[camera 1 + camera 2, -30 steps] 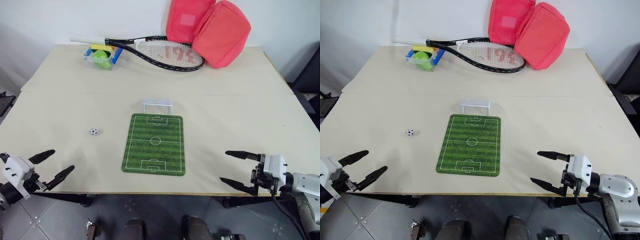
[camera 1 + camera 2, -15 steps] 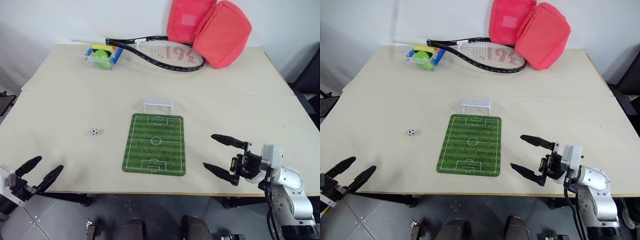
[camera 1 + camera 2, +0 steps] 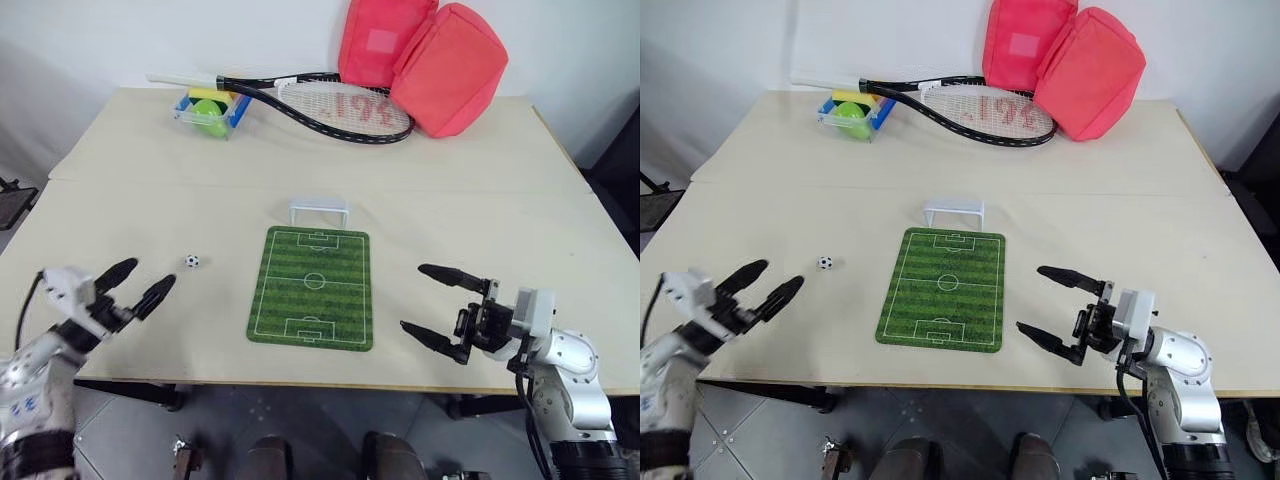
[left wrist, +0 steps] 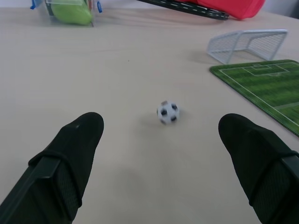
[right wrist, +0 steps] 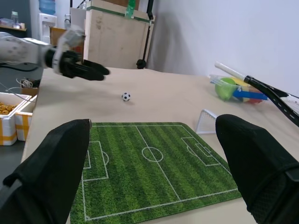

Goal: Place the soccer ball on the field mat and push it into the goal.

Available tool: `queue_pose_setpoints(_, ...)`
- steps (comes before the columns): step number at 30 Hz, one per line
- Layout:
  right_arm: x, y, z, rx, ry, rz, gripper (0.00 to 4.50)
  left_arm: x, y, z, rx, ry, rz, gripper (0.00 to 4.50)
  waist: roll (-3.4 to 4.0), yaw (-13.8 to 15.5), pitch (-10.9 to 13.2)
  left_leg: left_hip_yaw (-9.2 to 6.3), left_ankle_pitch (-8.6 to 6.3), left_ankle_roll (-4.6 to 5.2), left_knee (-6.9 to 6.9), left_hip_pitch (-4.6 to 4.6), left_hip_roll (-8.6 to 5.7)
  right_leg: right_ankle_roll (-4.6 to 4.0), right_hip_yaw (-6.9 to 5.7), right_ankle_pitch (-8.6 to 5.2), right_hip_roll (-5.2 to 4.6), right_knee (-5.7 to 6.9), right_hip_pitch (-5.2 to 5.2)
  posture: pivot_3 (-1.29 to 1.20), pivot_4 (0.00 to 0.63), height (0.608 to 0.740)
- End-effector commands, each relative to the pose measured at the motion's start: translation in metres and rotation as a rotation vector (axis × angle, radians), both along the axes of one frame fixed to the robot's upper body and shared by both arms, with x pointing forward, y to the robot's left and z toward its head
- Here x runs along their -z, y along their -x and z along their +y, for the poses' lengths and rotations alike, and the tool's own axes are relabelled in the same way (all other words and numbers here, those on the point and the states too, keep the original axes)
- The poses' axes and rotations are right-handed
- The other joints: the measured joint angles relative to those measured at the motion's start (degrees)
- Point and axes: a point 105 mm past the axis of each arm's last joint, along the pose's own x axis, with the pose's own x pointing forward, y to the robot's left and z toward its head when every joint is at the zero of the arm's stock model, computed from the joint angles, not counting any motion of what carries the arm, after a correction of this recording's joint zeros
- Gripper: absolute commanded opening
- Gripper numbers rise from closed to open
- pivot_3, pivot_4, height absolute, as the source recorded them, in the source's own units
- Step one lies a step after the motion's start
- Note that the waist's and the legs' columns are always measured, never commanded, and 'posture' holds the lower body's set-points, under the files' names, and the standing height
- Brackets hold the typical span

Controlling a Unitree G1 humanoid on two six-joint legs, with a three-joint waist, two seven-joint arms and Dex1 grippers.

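The tiny black-and-white soccer ball (image 3: 192,261) rests on the beige table left of the field mat (image 3: 311,287), a green striped rectangle with white pitch lines. Just beyond the mat's far end stands the small white goal (image 3: 319,211). My left gripper (image 3: 140,284) is open, hovering over the table's front left a short way before the soccer ball (image 4: 167,112), which lies ahead between its fingers. On the other side of the mat (image 5: 149,163), my right gripper (image 3: 428,305) is open and empty, pointing at its right edge.
At the table's far side lie a black tennis racket (image 3: 330,100), a clear box (image 3: 208,112) with a lime-green ball, and two red-pink bags (image 3: 425,55). Bare tabletop surrounds the mat. The table's front edge runs just below both grippers.
My left gripper drew back a little to the left, then came forward over the table toward the ball. My right gripper shifted left toward the mat early on, then held.
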Motion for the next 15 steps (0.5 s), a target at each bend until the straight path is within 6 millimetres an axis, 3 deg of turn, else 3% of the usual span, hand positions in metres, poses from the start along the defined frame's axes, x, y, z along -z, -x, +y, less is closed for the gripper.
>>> queue_pose_setpoints(1,-0.003,0.004,0.006,-0.008,-0.015,-0.031,4.5,0.003,-0.022,-0.003,-0.007,-0.043,0.037,4.47,-0.04,0.0,0.0,0.01,0.0,0.0,0.01,0.0,0.0,0.0,0.02,0.0,0.0,0.01,0.0,0.0,0.15,0.74)
queue_pose_setpoints(7,0.0,0.006,0.008,0.001,-0.021,-0.024,4.5,0.017,-0.04,-0.012,0.044,-0.089,0.124,4.47,-0.04,-0.9,0.0,0.14,-0.01,0.0,-0.06,0.02,0.01,0.01,0.11,0.01,0.03,-0.02,-0.07,0.0,0.15,0.74)
queue_pose_setpoints(10,-0.001,0.006,0.007,0.021,-0.027,-0.026,4.5,0.02,-0.041,-0.011,0.04,-0.086,0.138,3.95,-0.04,-1.1,0.0,0.15,0.0,0.0,-0.05,0.04,0.02,0.01,0.14,0.01,0.03,-0.01,-0.07,0.0,0.15,0.74)
queue_pose_setpoints(15,-0.003,0.005,0.008,0.034,-0.031,-0.028,4.5,0.022,-0.04,-0.012,0.056,-0.09,0.132,2.32,-0.04,-1.2,0.0,0.22,0.0,0.0,0.03,0.1,0.02,0.02,0.24,0.02,0.02,0.12,-0.06,0.0,0.15,0.74)
